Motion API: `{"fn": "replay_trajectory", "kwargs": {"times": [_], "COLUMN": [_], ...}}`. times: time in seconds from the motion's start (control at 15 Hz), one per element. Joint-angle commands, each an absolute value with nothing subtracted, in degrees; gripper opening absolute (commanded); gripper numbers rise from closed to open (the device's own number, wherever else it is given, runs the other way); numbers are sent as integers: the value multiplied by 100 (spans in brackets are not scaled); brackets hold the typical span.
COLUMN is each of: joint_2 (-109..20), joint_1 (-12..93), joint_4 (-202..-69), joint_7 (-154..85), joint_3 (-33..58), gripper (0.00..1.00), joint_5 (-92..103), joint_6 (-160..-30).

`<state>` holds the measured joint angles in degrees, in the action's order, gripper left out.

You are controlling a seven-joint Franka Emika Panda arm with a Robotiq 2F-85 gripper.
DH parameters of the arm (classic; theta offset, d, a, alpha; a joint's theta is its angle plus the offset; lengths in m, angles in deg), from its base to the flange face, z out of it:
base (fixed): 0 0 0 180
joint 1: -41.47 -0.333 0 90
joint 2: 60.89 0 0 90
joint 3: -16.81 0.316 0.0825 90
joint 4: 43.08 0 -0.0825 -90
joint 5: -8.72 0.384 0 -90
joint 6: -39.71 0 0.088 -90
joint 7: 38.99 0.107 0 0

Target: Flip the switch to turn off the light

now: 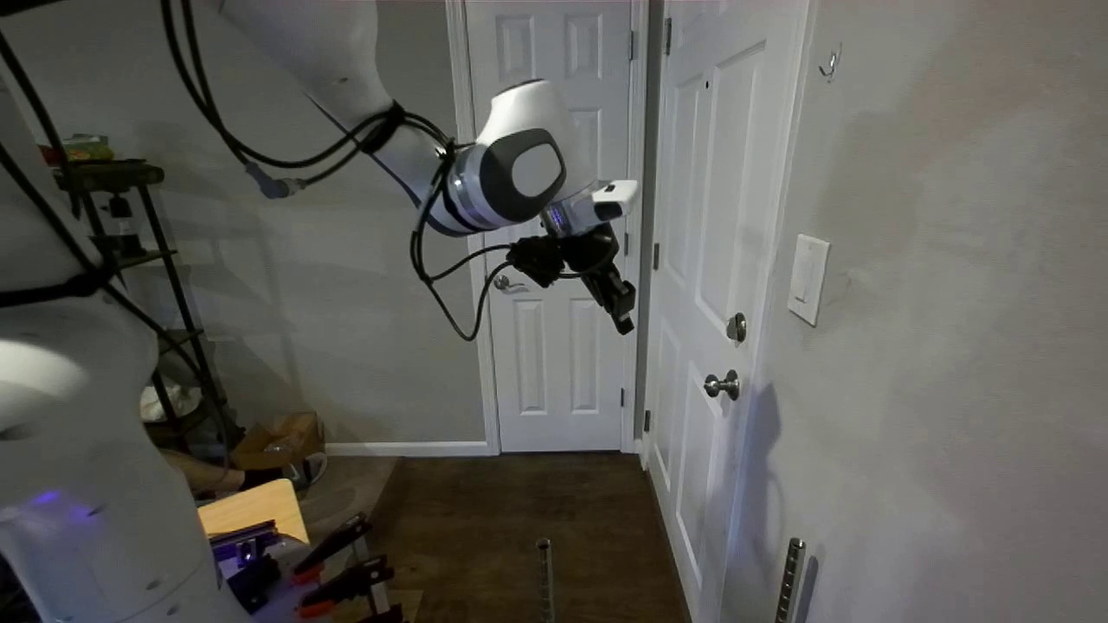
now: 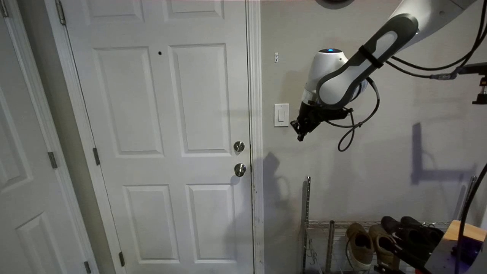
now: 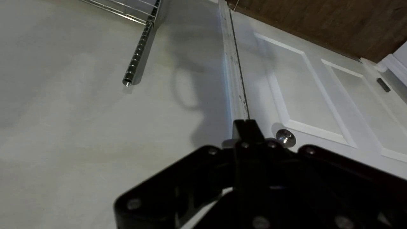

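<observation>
The switch [image 1: 808, 279] is a white upright plate with a rocker on the grey wall beside the door. It also shows in an exterior view [image 2: 281, 115], just left of the gripper tips. My gripper [image 1: 625, 318] points downward in the air, well out from the wall. In an exterior view the gripper [image 2: 298, 131] appears right of the switch and slightly lower. In the wrist view the fingertips [image 3: 244, 122] are together with nothing between them. The switch does not show in the wrist view.
A white door [image 2: 203, 102] with a round knob [image 2: 240, 169] and a deadbolt [image 2: 239, 146] stands beside the switch. A wire rack post [image 3: 136, 58] stands at the wall below. Shoes [image 2: 359, 243] sit on the rack. A wall hook [image 1: 829, 65] is above the switch.
</observation>
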<state>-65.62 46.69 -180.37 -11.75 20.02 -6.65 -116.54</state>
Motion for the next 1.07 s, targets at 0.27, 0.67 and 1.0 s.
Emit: {"fn": "replay_trajectory", "kwargs": {"times": [0.27,0.67,1.0], "joint_2": [-5906,-5459,-5088], "joint_1": [4863,4785,4690], "joint_4": [-17369,-16758,-16226], "joint_7": [-183,1002,1726], "joint_3": [1807,1530,1426], "gripper": [4,4,4], "joint_5": [-2273,-3695,-4545], "joint_6": [-12394,-12495,-12401]}}
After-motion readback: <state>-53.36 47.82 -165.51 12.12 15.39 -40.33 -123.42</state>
